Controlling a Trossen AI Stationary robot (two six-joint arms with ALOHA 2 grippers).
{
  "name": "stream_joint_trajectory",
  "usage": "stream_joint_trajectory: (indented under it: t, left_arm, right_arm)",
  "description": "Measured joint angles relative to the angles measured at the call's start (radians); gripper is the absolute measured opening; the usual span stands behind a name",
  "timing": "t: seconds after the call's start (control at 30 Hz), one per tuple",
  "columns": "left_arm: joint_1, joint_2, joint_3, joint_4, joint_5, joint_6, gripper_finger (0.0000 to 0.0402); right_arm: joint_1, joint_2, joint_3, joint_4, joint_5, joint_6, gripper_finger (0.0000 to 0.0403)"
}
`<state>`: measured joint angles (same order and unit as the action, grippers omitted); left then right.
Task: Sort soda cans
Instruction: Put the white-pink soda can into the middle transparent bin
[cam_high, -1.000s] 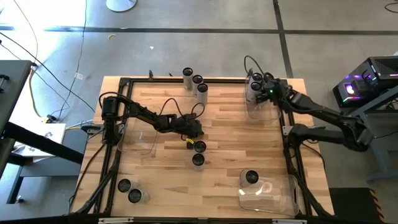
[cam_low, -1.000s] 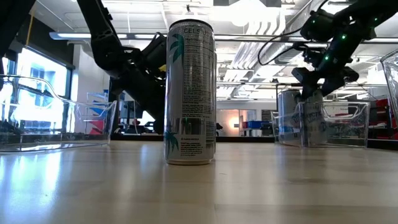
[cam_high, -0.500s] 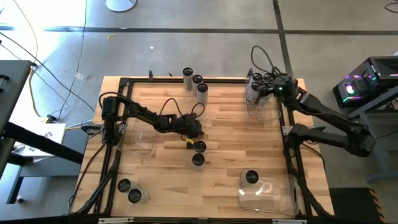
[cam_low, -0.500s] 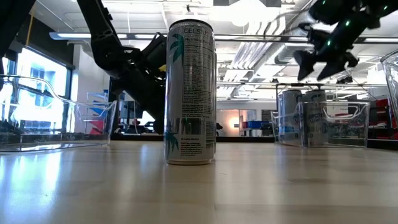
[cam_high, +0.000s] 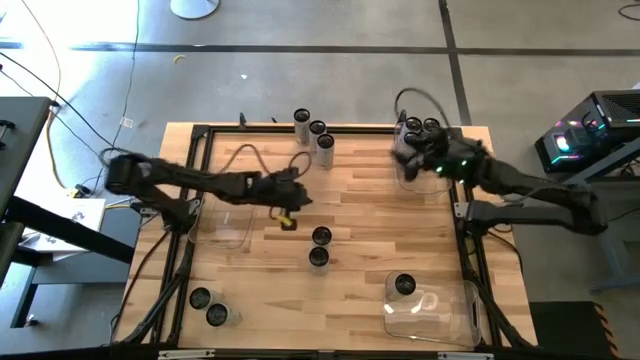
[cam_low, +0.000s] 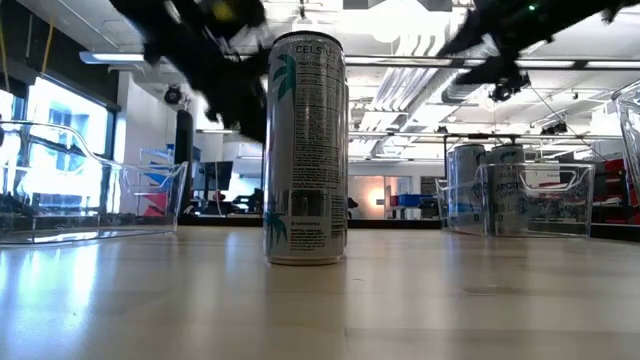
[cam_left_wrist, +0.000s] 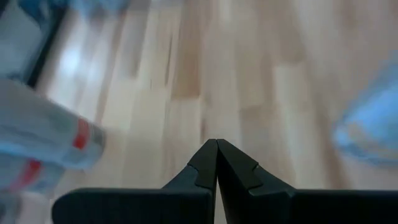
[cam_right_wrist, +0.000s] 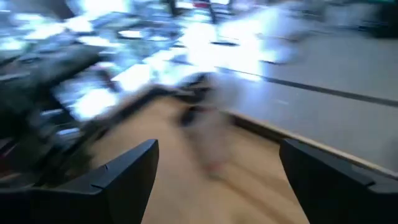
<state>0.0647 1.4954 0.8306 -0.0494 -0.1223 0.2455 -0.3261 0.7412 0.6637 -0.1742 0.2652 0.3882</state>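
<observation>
Left gripper (cam_high: 289, 203) hangs over bare wood, fingers pinched together on nothing. Two slim, smooth metal cans (cam_high: 320, 247) stand just beside it mid-table; three more (cam_high: 314, 130) at the far edge. Right gripper (cam_high: 405, 152), spread wide and empty, hovers by the clear far bin (cam_high: 420, 178). Best approach those loose cans squarely; they look tippy.

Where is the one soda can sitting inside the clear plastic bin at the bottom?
In the high view, that dark-topped soda can stands in the clear plastic bin at the table's near right corner, alone, right of two loose cans.
</observation>
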Motion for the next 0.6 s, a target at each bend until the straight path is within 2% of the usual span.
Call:
stream_joint_trajectory:
  t: [0.17, 0.3, 0.37, 0.43, 0.6]
  left_arm:
    - [-0.108, -0.177, 0.0, -0.036, -0.001, -0.008, 0.0]
    - [-0.228, -0.217, 0.0, 0.06, 0.071, -0.018, 0.0]
    - [-0.283, -0.208, 0.0, 0.105, 0.098, -0.028, 0.0]
    - [-0.33, -0.198, 0.0, 0.124, 0.096, -0.033, 0.0]
    - [-0.404, -0.182, 0.0, 0.146, -0.013, -0.091, 0.0009]
  right_arm:
    - [0.166, 0.154, -0.122, 0.475, -0.114, -0.097, 0.033]
    - [0.261, 0.322, -0.15, 0.777, -0.257, -0.202, 0.033]
    - [0.298, 0.403, -0.134, 0.865, -0.304, -0.248, 0.033]
    - [0.332, 0.483, -0.104, 0.928, -0.308, -0.298, 0.033]
    - [0.371, 0.632, 0.023, 0.889, -0.306, -0.365, 0.033]
